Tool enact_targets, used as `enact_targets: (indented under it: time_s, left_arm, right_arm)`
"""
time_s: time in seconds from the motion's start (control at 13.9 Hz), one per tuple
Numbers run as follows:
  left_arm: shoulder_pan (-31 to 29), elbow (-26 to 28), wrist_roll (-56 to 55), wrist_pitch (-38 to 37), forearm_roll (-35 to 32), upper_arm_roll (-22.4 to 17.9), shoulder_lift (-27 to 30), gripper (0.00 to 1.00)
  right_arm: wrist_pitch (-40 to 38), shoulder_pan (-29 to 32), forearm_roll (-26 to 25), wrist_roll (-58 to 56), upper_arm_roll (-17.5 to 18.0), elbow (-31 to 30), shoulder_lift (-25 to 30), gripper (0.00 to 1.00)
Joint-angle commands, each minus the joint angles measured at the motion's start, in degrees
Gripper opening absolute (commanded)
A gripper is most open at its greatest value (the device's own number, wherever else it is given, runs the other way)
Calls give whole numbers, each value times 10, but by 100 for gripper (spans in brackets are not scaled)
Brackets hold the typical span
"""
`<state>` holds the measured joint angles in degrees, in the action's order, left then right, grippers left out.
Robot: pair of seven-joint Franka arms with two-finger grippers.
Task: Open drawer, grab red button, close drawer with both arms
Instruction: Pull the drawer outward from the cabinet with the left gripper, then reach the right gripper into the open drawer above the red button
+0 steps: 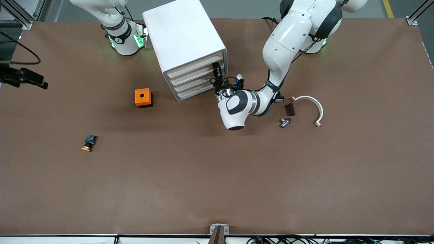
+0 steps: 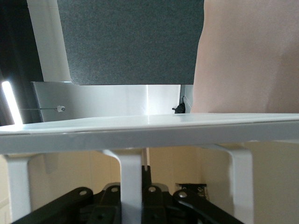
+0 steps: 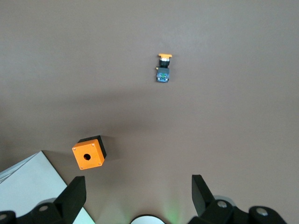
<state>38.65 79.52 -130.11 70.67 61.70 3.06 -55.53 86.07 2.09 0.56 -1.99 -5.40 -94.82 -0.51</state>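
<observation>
Front view: cabinet (image 1: 184, 37) sits upper centre of the frame, drawer fronts facing down-frame toward the left arm's end of the table (image 1: 217, 176). The drawer (image 1: 195, 66) is the uppermost of the four cream fronts. It sits in line with the three below and looks shut. The left arm comes down from the upper corner at its own end and bends across mid-frame. The left gripper (image 1: 218, 73) is right at the drawer's front, at the end toward the left arm. Can't tell its grip state from here. Of the right arm only the base (image 1: 123, 37) shows, at the top edge beside the cabinet, and the gripper, at the left edge.

Loose parts:
- Orange cube (image 1: 143, 97): mid-frame, near the cabinet, toward the right arm's end.
- Orange-cap button (image 1: 89, 142): lower in frame than the cube, well apart from it.
- Dark block (image 1: 289, 109), small metal part (image 1: 284, 122) and white curved bracket (image 1: 310, 107): clustered near the left arm's wrist.

Left wrist view: a white ledge (image 2: 149, 127) runs across the frame close to the lens, with cream panel under it. The gripper's black body fills the edge nearest the camera. The jaws are shut.

Right wrist view: the right gripper (image 3: 138, 184) hangs over bare table with its jaws spread wide, holding nothing. The cube, the orange-cap button and one cabinet corner are in view.
</observation>
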Motion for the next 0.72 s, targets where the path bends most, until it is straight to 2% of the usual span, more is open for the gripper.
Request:
enact_targets:
  time_s: [0.0, 0.29, 0.43, 0.65]
  left_arm:
    - [-16, -7, 5, -4, 29, -3, 1, 5]
    - [-36, -7, 5, -2, 33, -9, 2, 7]
    - [-46, -12, 6, 4, 33, -16, 4, 8]
    - [-56, -30, 8, 11, 34, -36, 5, 9]
  right_arm:
    - [-5, 14, -4, -6, 2, 28, -42, 100]
    - [5, 2, -35, -6, 7, 37, -48, 100]
    - [7, -7, -28, 3, 7, 37, -48, 100]
    - [9, -44, 21, 153, 7, 36, -47, 100]
